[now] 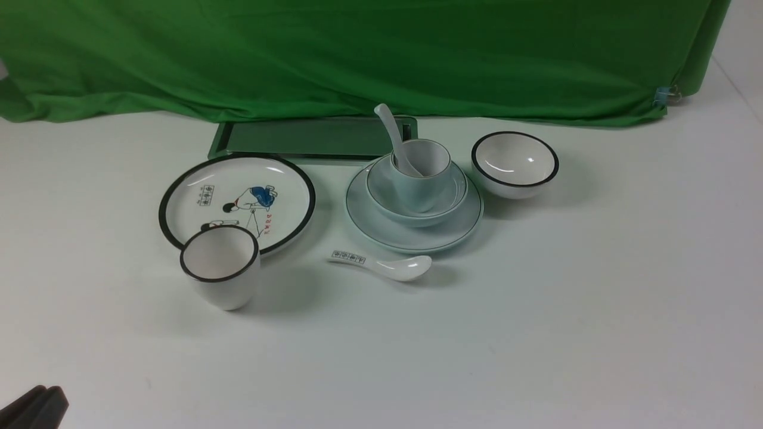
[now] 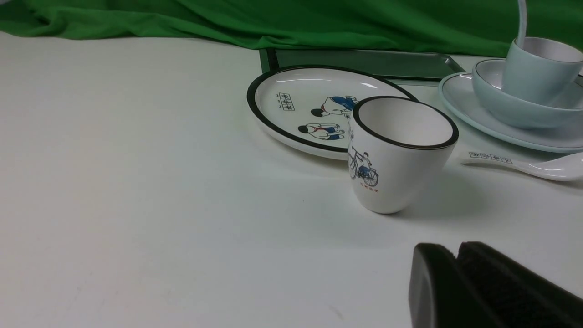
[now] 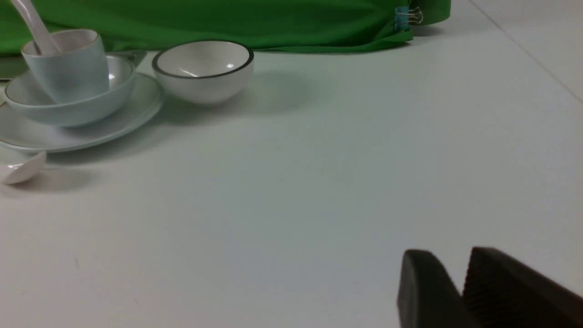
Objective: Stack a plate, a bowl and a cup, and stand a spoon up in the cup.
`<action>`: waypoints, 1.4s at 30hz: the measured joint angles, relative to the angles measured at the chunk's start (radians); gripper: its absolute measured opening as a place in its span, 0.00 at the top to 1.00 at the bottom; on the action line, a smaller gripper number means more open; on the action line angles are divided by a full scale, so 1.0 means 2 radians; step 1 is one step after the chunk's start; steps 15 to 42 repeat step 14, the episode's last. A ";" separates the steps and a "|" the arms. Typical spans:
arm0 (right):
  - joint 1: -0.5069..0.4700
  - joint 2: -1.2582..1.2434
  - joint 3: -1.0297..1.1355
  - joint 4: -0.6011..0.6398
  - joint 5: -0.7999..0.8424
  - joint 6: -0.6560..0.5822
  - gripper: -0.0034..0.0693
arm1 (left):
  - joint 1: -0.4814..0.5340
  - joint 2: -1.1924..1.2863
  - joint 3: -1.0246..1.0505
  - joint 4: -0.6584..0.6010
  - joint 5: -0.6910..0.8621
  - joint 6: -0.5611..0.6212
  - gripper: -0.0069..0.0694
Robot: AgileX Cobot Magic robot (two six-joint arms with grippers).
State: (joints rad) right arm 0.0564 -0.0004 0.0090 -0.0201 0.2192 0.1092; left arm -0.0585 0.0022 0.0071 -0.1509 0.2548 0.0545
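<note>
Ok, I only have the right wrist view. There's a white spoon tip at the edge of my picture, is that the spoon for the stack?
Observer: No. That is a shorter white spoon with printed marks on its handle, lying flat on the table.
Operator: Anything further to the robot's left that I can't see?
Observer: Yes, a white black-rimmed plate with a cartoon figure.
Operator: Anything near it?
Observer: A white black-rimmed cup with a bicycle picture stands upright on the robot's side of that plate.
Operator: And the left gripper?
Observer: The left gripper is shut, holds nothing and is apart from that cup.
</note>
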 joint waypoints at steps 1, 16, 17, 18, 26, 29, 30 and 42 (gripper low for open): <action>0.000 0.000 0.000 0.000 0.000 0.000 0.71 | 0.000 0.000 0.000 0.000 0.000 0.000 0.89; 0.000 0.000 0.000 0.000 0.000 0.000 0.66 | 0.000 0.000 0.000 0.000 0.000 0.000 0.88; 0.000 0.000 0.000 0.000 0.000 0.000 0.66 | 0.000 0.000 0.000 0.000 0.000 0.000 0.88; 0.000 0.000 0.000 0.000 0.000 0.000 0.66 | 0.000 0.000 0.000 0.000 0.000 0.000 0.88; 0.000 0.000 0.000 0.000 0.000 0.000 0.66 | 0.000 0.000 0.000 0.000 0.000 0.000 0.88; 0.000 0.000 0.000 0.000 0.000 0.000 0.66 | 0.000 0.000 0.000 0.000 0.000 0.000 0.88; 0.000 0.000 0.000 0.000 0.000 0.000 0.66 | 0.000 0.000 0.000 0.000 0.000 0.000 0.88; 0.000 0.000 0.000 0.000 0.000 0.000 0.66 | 0.000 0.000 0.000 0.000 0.000 0.000 0.88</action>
